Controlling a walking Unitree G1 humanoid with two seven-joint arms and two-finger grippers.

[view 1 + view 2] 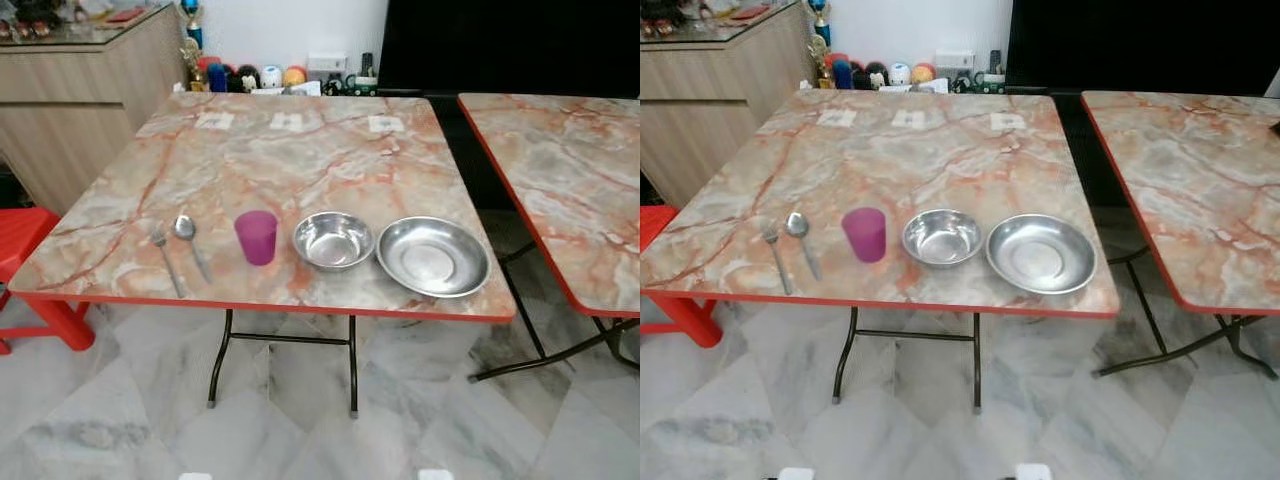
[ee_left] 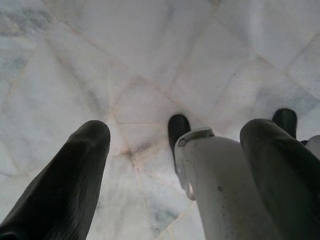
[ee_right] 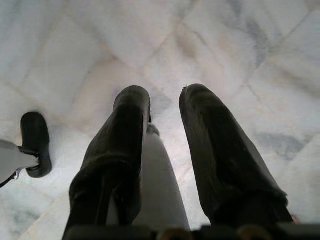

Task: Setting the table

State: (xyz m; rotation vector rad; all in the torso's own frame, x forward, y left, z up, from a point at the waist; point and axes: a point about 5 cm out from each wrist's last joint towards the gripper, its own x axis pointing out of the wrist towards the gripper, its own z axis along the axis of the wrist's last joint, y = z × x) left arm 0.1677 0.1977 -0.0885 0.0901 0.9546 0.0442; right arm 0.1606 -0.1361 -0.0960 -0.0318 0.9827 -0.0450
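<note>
Marble-patterned tabletop carries, along its near edge from left to right, a fork, spoon, purple cup, steel bowl and steel plate. We judge no step begun. Left hand and right hand hang released above the floor; next we must approach and reach.

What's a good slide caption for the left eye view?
Steel fork, spoon, purple plastic cup, steel bowl and plate lined along marble-patterned table's near edge.
</note>
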